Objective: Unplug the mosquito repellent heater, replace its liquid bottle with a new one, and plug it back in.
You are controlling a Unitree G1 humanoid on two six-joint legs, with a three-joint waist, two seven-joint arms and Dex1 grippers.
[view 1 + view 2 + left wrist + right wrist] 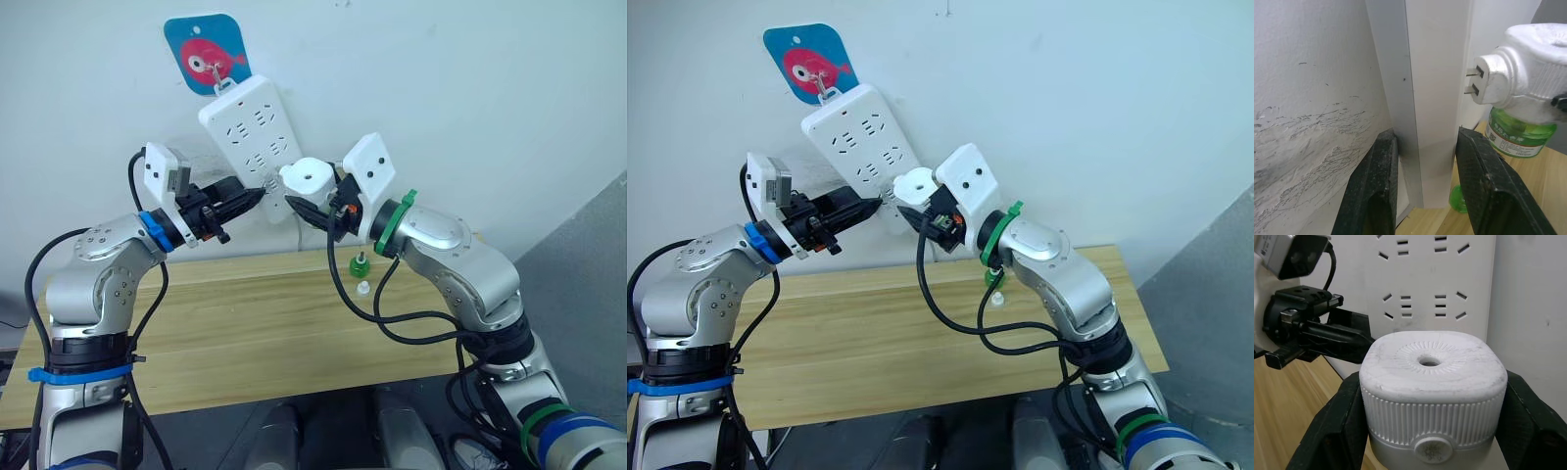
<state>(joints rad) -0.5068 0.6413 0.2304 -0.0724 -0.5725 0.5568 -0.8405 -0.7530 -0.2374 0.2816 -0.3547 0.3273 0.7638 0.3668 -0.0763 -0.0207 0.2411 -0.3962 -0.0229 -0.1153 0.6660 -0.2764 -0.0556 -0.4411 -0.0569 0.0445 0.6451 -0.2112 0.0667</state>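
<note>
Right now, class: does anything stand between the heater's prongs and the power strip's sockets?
Nothing visible does. The mosquito repellent heater, held by the right gripper, has its prongs facing the power strip across an open gap.

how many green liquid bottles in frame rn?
2. One bottle is screwed under the heater held by the right gripper; the other, the spare bottle, stands on the table. More may be hidden.

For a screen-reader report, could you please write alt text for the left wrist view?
Two black fingers of the left gripper clamp the lower edge of a white power strip hanging against a scuffed wall. Beside it, the white heater, a green liquid bottle fitted beneath, has its two metal prongs pointing at the strip, clear of its sockets.
</note>
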